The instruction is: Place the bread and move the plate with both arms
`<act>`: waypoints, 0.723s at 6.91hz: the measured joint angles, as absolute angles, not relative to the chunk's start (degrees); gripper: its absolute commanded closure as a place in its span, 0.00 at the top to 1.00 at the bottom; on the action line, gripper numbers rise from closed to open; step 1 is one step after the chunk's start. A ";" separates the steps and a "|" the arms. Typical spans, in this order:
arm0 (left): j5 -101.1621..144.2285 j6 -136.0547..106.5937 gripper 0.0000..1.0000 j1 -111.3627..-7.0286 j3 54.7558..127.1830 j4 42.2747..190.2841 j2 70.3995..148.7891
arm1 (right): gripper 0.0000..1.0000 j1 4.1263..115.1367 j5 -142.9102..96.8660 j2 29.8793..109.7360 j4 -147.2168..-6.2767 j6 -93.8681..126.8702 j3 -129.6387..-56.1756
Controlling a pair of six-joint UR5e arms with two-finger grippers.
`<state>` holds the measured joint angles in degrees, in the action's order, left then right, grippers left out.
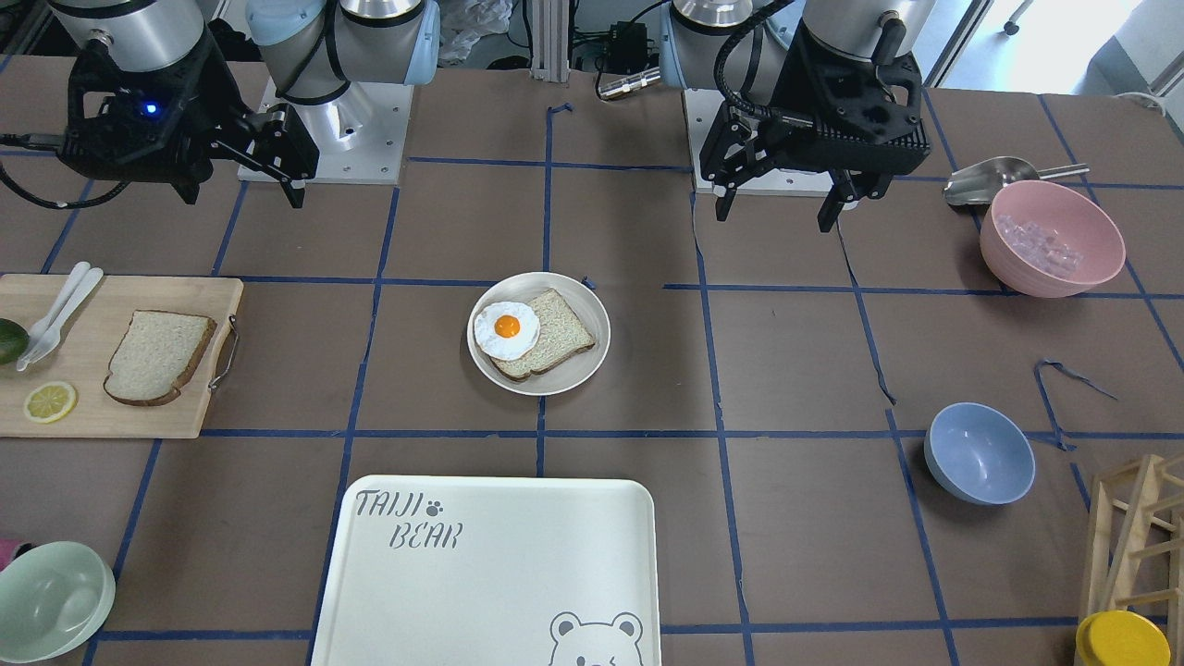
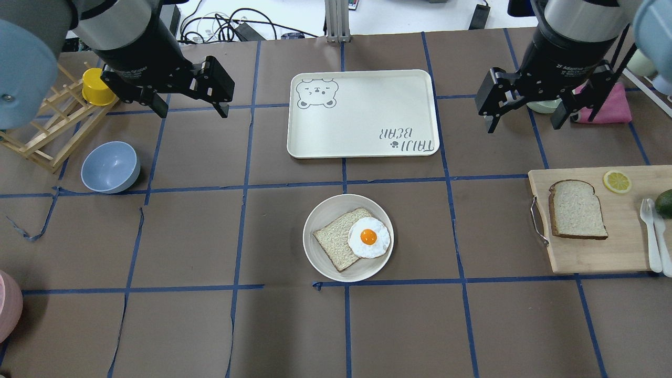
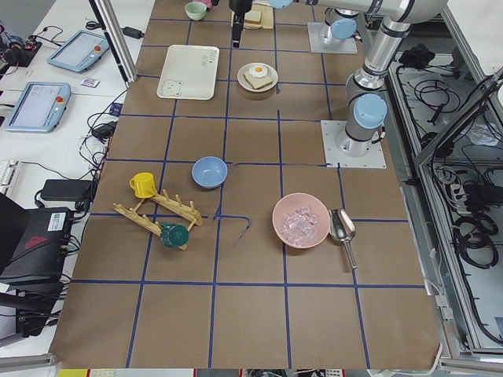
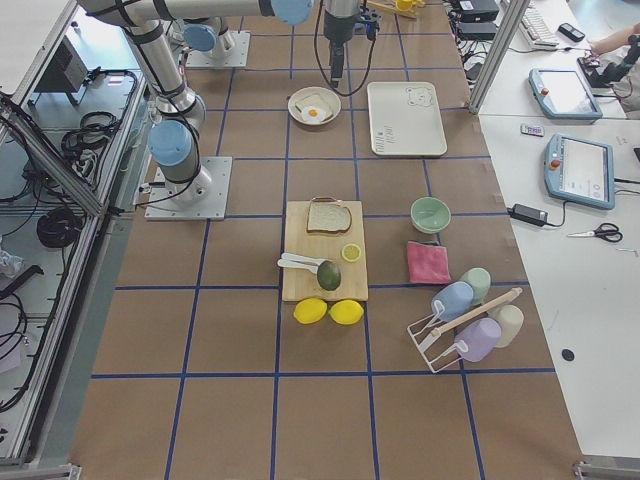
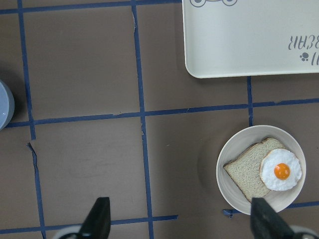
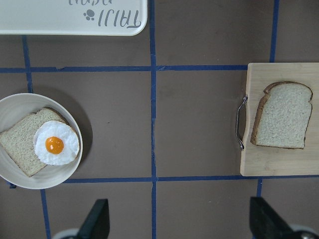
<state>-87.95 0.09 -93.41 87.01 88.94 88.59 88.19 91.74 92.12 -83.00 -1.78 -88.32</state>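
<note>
The bread (image 2: 576, 209) lies flat on a wooden cutting board (image 2: 588, 257) at the robot's right; it also shows in the front view (image 1: 157, 356) and the right wrist view (image 6: 283, 122). The plate (image 2: 317, 257) sits mid-table and holds a smaller slice with a fried egg (image 2: 369, 237); the plate also shows in the front view (image 1: 583, 365) and both wrist views (image 5: 234, 149) (image 6: 20, 107). My left gripper (image 2: 193, 111) hangs open and empty, high above the table's left half. My right gripper (image 2: 524, 126) hangs open and empty, high between the tray and the board.
A white bear-print tray (image 2: 362, 113) lies beyond the plate. A blue bowl (image 2: 110, 167) and a wooden rack (image 2: 47, 131) are at the left. A pink bowl of ice (image 1: 1052, 239) stands near the left arm's base. A lemon slice (image 2: 617, 181) and white cutlery (image 2: 651, 231) share the board.
</note>
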 measured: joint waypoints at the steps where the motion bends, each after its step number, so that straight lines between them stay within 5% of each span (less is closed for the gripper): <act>1: -87.94 0.09 1.00 -93.40 87.01 88.94 88.59 | 1.00 88.17 91.81 92.14 -82.99 -1.80 -88.35; 5: -87.89 0.09 1.00 -93.43 87.01 88.95 88.60 | 0.98 87.33 93.63 89.36 -84.03 -1.78 -88.57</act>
<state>-87.89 0.09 -93.43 87.01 88.95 88.60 87.33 93.63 89.36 -84.03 -1.78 -88.57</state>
